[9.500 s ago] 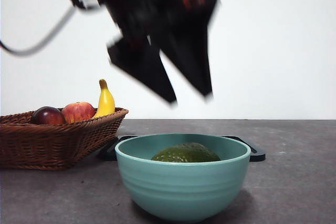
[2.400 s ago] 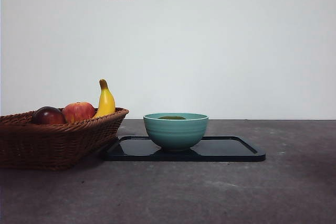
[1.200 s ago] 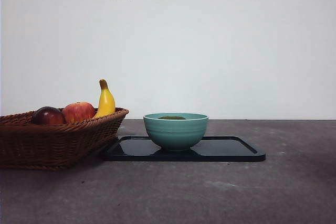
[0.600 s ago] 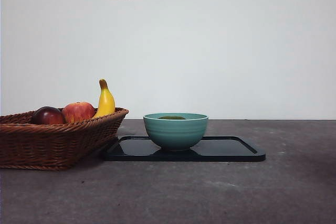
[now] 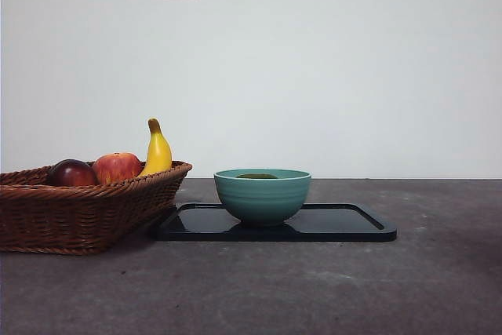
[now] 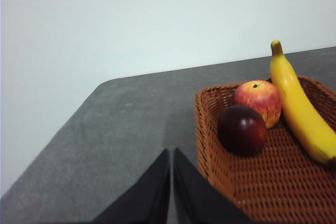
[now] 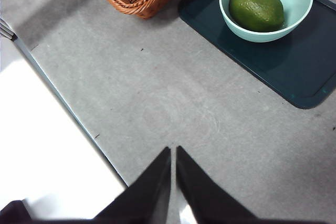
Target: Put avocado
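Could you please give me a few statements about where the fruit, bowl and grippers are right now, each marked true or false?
1. The avocado lies inside the teal bowl. True.
2. The bowl stands on the bare table, beside the tray. False: it stands on the dark tray.
3. The wicker basket holds a banana, a red apple and a dark red-purple fruit. True.
4. The right gripper is shut on the avocado. False: it is shut on nothing, above bare table away from the bowl.
5. The left gripper is shut and holds nothing. True.
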`<state>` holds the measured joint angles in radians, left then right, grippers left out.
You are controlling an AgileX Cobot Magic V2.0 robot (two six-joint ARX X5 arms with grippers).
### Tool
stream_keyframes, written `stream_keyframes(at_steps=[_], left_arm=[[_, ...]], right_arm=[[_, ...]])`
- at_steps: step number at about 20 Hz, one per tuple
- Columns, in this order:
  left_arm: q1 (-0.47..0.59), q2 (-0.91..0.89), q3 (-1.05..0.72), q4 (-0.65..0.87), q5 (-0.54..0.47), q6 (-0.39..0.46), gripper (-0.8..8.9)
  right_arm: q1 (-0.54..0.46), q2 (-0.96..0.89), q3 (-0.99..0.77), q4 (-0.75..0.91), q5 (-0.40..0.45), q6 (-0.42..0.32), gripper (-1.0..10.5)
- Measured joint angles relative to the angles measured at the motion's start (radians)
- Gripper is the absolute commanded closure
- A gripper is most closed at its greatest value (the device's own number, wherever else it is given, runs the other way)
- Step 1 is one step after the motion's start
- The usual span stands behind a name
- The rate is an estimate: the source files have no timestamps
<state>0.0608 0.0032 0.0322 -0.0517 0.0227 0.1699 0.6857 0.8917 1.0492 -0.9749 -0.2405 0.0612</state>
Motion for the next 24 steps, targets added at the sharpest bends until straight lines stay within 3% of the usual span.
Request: stream_keyframes(at_steps=[5,10,22,24], left_arm=[[0.000,0.001,0.000,-0.131,-0.001,-0.011,8.04],[0.000,0.001,0.000,-0.130,-0.001,-0.052,8.04],[0.000,0.001,0.000,-0.130,-0.001,-0.056,8.04],[0.000,0.001,0.000,-0.130,-0.002,-0.056,8.04]], right_arm=[[0.000,0.000,0.000,0.000,0.001,0.000,9.4],[0.000,0.000,0.000,0.000,0.002,0.000,9.4],[-0.002,0.000,0.000,0.000,0.004,0.000,9.4],[-0.045,-0.023,0.000,0.015,0.009,-0.026,9.4]])
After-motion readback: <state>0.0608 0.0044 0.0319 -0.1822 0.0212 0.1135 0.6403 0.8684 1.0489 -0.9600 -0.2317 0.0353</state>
